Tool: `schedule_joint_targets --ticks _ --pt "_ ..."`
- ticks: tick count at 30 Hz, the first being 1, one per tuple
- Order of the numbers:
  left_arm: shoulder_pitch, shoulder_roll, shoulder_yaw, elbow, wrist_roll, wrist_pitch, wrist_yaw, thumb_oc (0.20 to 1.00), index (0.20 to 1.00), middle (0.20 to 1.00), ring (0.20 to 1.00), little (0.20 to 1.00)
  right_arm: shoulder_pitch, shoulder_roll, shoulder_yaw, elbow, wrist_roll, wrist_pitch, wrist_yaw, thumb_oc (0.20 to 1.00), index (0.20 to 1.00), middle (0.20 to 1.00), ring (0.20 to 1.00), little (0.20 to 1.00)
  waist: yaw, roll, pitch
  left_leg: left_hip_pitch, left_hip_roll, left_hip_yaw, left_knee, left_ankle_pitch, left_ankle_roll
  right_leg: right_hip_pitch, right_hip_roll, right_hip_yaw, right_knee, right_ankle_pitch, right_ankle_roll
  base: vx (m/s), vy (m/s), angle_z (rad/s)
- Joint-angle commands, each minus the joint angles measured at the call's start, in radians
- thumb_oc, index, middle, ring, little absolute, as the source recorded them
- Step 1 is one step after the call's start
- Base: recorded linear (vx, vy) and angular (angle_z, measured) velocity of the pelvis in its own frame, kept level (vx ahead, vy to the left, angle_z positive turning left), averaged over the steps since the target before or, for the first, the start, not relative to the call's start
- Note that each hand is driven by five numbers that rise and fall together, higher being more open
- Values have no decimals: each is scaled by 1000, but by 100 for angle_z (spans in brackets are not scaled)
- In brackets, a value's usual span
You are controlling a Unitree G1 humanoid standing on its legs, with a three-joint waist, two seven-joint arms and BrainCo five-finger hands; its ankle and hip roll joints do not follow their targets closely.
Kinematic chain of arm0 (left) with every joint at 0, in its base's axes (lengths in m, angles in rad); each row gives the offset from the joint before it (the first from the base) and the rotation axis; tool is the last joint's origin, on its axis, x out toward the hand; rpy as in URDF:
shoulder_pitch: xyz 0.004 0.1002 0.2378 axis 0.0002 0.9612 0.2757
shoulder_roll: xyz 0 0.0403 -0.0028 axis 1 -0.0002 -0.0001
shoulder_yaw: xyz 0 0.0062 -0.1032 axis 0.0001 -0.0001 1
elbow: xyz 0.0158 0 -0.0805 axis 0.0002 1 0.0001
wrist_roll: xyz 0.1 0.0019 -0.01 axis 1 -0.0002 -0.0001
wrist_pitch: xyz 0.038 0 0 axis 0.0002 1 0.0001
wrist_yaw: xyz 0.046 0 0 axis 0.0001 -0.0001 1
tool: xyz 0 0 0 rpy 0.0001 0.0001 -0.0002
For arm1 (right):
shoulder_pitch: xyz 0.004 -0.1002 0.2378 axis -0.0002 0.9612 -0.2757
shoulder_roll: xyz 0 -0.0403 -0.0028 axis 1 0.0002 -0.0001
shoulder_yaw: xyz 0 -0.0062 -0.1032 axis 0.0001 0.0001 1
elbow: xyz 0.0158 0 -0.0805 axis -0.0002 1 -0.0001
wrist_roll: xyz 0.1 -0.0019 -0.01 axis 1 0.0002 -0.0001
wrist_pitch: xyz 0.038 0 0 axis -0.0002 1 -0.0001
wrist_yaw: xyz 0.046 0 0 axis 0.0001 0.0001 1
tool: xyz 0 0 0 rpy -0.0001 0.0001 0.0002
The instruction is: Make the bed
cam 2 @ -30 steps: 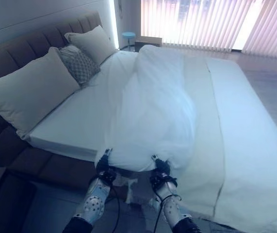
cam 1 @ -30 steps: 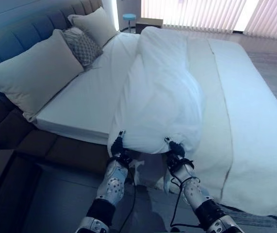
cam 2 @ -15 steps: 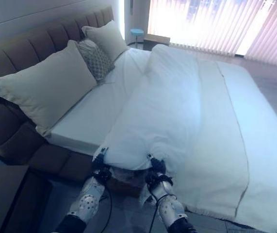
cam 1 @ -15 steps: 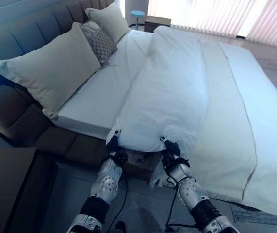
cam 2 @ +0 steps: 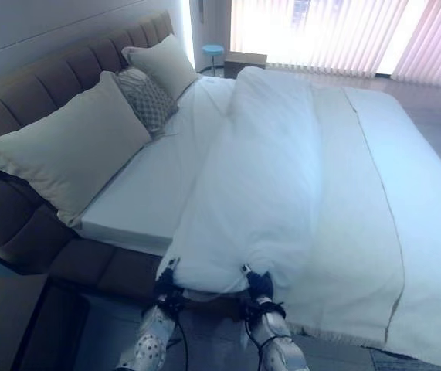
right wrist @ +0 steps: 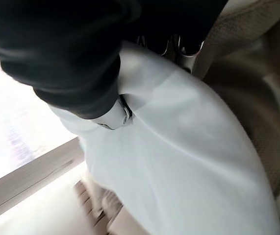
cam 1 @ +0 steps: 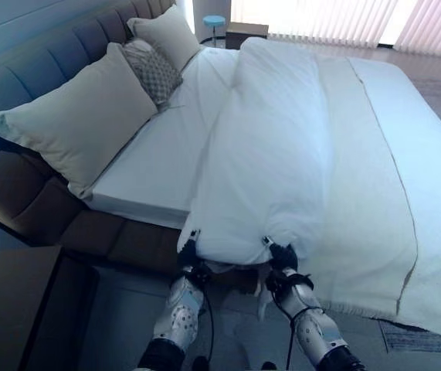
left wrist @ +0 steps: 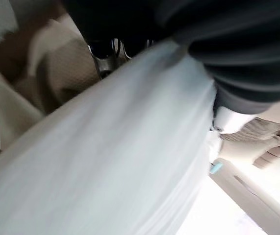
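Note:
A white duvet lies bunched in a long ridge down the middle of the bed, from the far side to the near edge. My left hand and right hand are side by side at the near edge of the bed, both shut on the duvet's near hem. In the left wrist view the white cloth runs under the fingers. In the right wrist view the thumb pinches the cloth. Bare white sheet shows between the duvet and the pillows.
A large cream pillow, a patterned cushion and another cream pillow lean on the padded headboard at the left. A beige blanket covers the bed's right part. A dark nightstand stands lower left.
The camera has shifted, so the bed sits differently in view. Both hands keep hold of the duvet's hem and now show lower in the view, nearer to me.

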Motion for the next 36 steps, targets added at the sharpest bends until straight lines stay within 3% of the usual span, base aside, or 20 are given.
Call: schedule_joint_targets --ticks 1,7,8,14,29,30,31,32,33,36 --pt "26 134 110 39 -60 -93 37 200 200 200 200 200 38 -100 -73 107 25 -13 -42 200 200 200 200 200 17 12 17 -89 -53 26 -85 88 -21 -122 65 13 18 25 12 -172 -38 35" --pt "-56 134 82 212 -52 -96 75 200 200 200 200 200 -75 -85 -11 258 25 5 -57 200 200 200 200 200 30 19 111 -186 -49 16 -85 123 -22 -240 59 -2 60 38 4 -138 -30 25" --pt "-98 135 71 312 -25 -86 91 200 200 200 200 200 -126 -67 -5 336 50 -1 -75 200 200 200 200 200 37 16 136 -220 -45 15 -85 135 -24 -273 57 -6 60 51 5 -35 -19 -3" --pt "-206 148 66 508 3 -75 117 200 200 200 200 200 -255 -35 24 461 98 -26 -113 200 200 200 200 200 50 -7 186 -289 -36 18 -85 153 -33 -333 64 -5 35 83 9 0 -12 -3" --pt "-410 185 27 609 26 -74 161 200 200 200 200 200 -515 -36 13 572 76 -71 -204 200 200 200 200 200 48 -31 315 -481 -38 35 -44 161 -33 -502 64 2 7 137 21 4 1 -2" --pt "-424 191 22 602 34 -75 166 200 200 200 200 200 -531 -43 18 562 60 -74 -207 570 570 570 570 570 47 -31 325 -501 -39 35 -39 161 -33 -521 63 5 7 142 22 96 39 -5" --pt "-447 203 14 611 68 -63 166 573 573 573 573 573 -553 -58 15 573 38 -72 -209 1000 1000 1000 1000 1000 42 -27 331 -513 -39 27 -37 138 -38 -532 66 17 3 131 30 21 41 -4" --pt "-448 203 14 612 69 -63 165 878 878 878 878 878 -553 -58 15 574 38 -72 -209 1000 1000 1000 1000 1000 41 -29 333 -531 -41 37 -30 160 -32 -546 62 9 5 149 23 129 48 -2" --pt "-470 218 1 615 114 -56 172 1000 1000 1000 1000 1000 -568 -74 12 601 19 -67 -205 1000 1000 1000 1000 1000 38 -22 333 -533 -41 27 -34 138 -38 -553 64 22 -1 135 31 0 0 0" --pt "-476 236 -11 620 159 -51 176 1000 1000 1000 1000 1000 -572 -101 16 635 -23 -56 -197 1000 1000 1000 1000 1000 27 -16 333 -570 -52 38 -23 159 -30 -586 59 20 -1 155 24 31 23 2"
